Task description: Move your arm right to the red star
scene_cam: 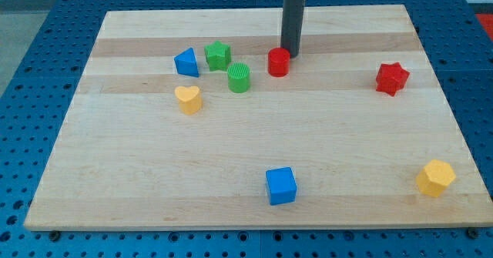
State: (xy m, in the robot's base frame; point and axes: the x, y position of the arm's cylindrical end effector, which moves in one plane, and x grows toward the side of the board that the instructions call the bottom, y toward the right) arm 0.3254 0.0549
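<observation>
Our rod ends in a bare point, no claw to open or shut, nothing held; our tip [290,55] sits just behind the red cylinder [278,61], on its upper-right shoulder, touching or nearly so, we cannot tell which. Taking that red cylinder as our landmark: the red star [392,78] lies well off to its right and a little toward the view's bottom, alone on bare wood. Main risk as we judge it: a travel line that dips toward the view's bottom too early could clip the red cylinder's side and drag it along; a stop made too late would shove the star toward the board's right edge [448,112], which is not far beyond it. Nothing stands between the tip and the star; that stretch of board is open. Left of the cylinder cluster the green cylinder [239,78], the green star [218,55], the blue triangle [186,61] and, lower, the yellow heart [188,98], all behind our direction of travel. Far below the cylinder sits the blue cube [280,185]; the yellow hexagon [435,178] lies far to the lower right, below the star and clear of the path.
</observation>
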